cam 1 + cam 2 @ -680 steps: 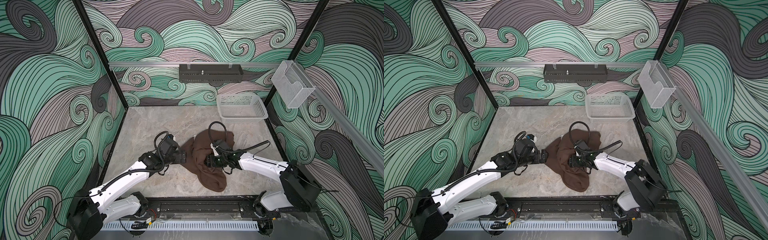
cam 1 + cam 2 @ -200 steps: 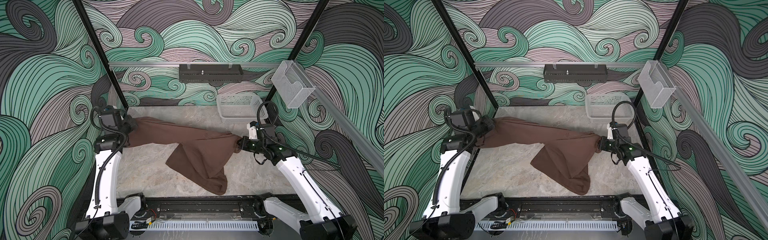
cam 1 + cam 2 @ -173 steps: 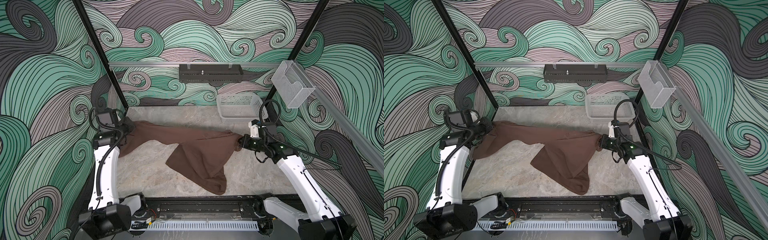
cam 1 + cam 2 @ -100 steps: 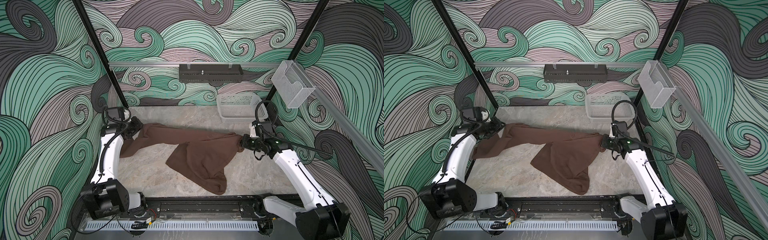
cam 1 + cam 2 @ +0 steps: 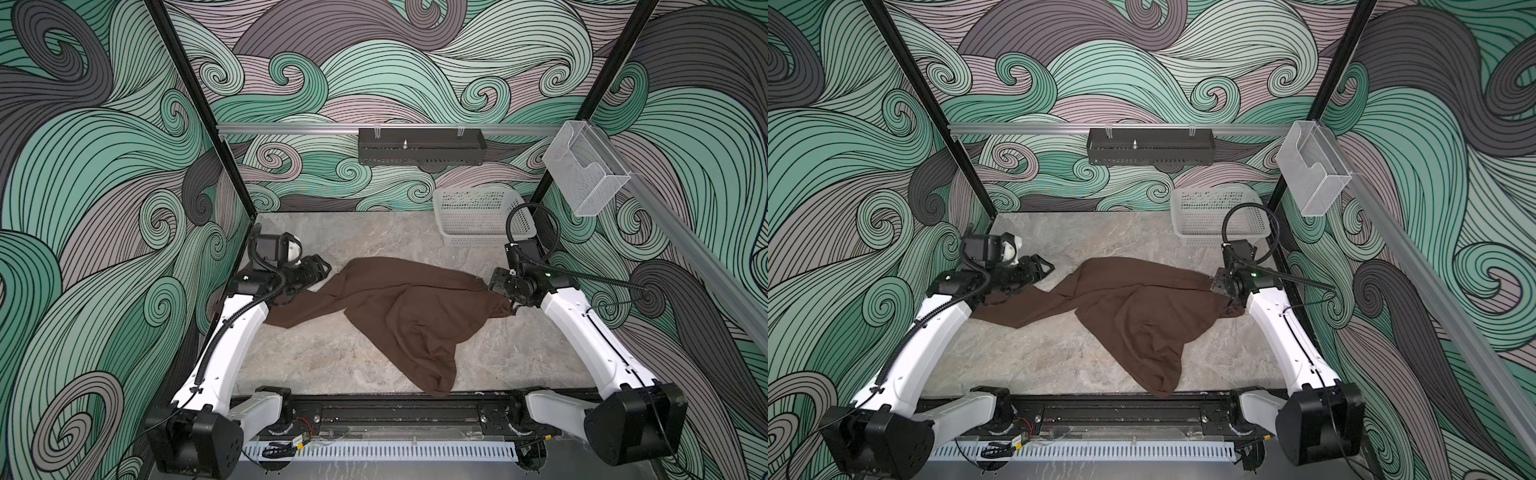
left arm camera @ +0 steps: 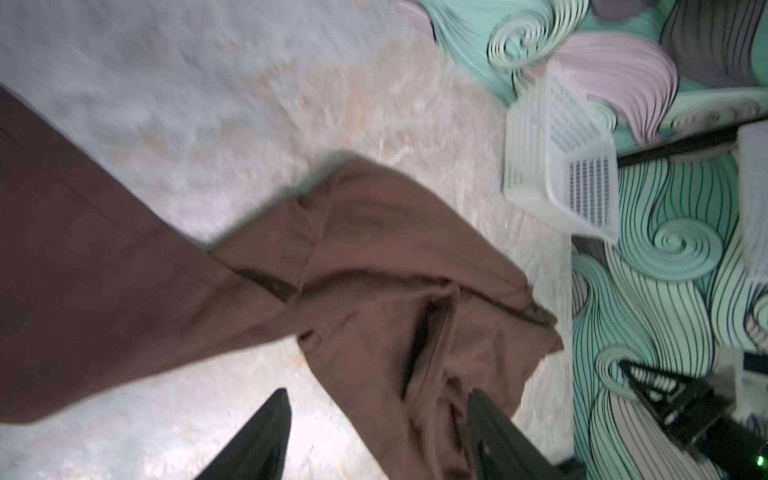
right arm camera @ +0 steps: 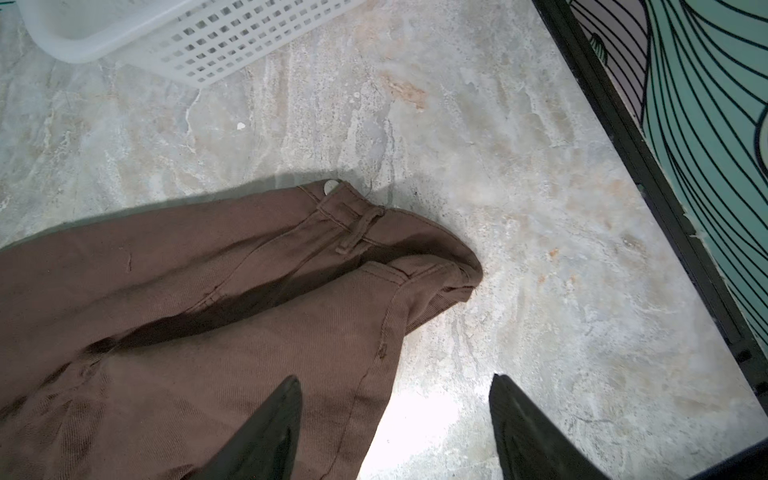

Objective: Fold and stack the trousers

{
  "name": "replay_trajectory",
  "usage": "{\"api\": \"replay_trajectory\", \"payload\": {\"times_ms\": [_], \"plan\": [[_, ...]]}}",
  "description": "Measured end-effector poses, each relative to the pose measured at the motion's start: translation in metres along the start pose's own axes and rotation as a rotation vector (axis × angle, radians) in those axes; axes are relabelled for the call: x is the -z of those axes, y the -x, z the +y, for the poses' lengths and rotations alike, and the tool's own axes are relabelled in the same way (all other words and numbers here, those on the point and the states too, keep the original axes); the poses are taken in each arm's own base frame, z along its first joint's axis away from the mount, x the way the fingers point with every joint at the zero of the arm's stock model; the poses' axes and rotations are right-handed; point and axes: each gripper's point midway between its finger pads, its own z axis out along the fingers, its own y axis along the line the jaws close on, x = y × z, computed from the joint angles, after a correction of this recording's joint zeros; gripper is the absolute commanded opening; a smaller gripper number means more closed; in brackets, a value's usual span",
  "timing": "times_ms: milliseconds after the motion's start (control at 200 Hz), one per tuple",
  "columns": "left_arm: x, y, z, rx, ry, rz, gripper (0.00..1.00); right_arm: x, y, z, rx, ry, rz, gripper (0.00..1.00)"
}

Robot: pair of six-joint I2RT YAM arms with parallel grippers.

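Robot test cell in a lab

A white left arm (image 5: 232, 345) and a white right arm (image 5: 582, 332) stand on a black base rail (image 5: 395, 415) at the front edge of a marble-patterned surface (image 5: 332, 357). Black frame posts (image 5: 199, 104) and swirl-printed panels (image 5: 104, 166) box it in. An aluminium rail (image 5: 291, 128) carries a black perforated tray (image 5: 419, 147). A clear plastic holder (image 5: 582, 174) hangs at the side, and a white basket (image 5: 478, 220) sits in the far corner.

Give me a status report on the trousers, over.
Left claw open, right claw open, neither holding. Trousers unfolded, sprawled across table, one leg reaching front edge. Nothing blocking; basket sits back right.
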Motion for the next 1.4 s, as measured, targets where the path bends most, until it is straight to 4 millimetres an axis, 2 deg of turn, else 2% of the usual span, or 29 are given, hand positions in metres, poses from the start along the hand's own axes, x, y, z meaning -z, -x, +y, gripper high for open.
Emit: {"api": "replay_trajectory", "payload": {"times_ms": [85,180,270,360,495,630,736,916,1036,1061,1241,1326,1401], "plan": [[-0.023,-0.051,0.008,0.016,0.011,0.110,0.70,0.011,-0.002,-0.001,-0.043,0.032,-0.023,0.76],[-0.047,-0.094,0.029,0.069,0.058,0.199,0.70,0.015,-0.013,-0.003,-0.096,0.068,-0.019,0.77],[-0.065,-0.119,0.047,0.127,0.095,0.238,0.70,0.004,-0.034,-0.009,-0.144,0.070,0.030,0.77],[-0.080,-0.132,0.056,0.176,0.113,0.251,0.71,-0.017,-0.053,-0.019,-0.214,0.053,0.094,0.77],[-0.100,-0.132,0.052,0.214,0.098,0.238,0.71,-0.036,-0.064,-0.029,-0.313,0.050,0.142,0.77],[-0.120,-0.129,0.042,0.225,0.069,0.221,0.71,-0.042,-0.056,-0.026,-0.376,0.086,0.131,0.77],[-0.139,-0.133,0.044,0.243,0.079,0.229,0.66,-0.048,-0.050,-0.025,-0.426,0.119,0.123,0.77],[-0.166,-0.119,0.027,0.260,0.019,0.198,0.41,-0.063,-0.052,-0.033,-0.525,0.140,0.133,0.78],[-0.178,-0.117,0.027,0.268,0.024,0.193,0.06,-0.075,-0.052,-0.038,-0.591,0.163,0.137,0.80],[-0.179,-0.117,0.028,0.271,0.028,0.192,0.00,-0.078,-0.052,-0.038,-0.606,0.170,0.141,0.80],[-0.179,-0.114,0.029,0.258,0.047,0.182,0.00,-0.101,-0.053,-0.029,-0.669,0.248,0.180,0.76],[-0.172,-0.110,0.033,0.250,0.073,0.171,0.00,-0.109,-0.048,-0.021,-0.685,0.293,0.187,0.70],[-0.158,-0.102,0.032,0.243,0.075,0.147,0.00,-0.116,-0.044,-0.016,-0.701,0.326,0.188,0.61]]}}
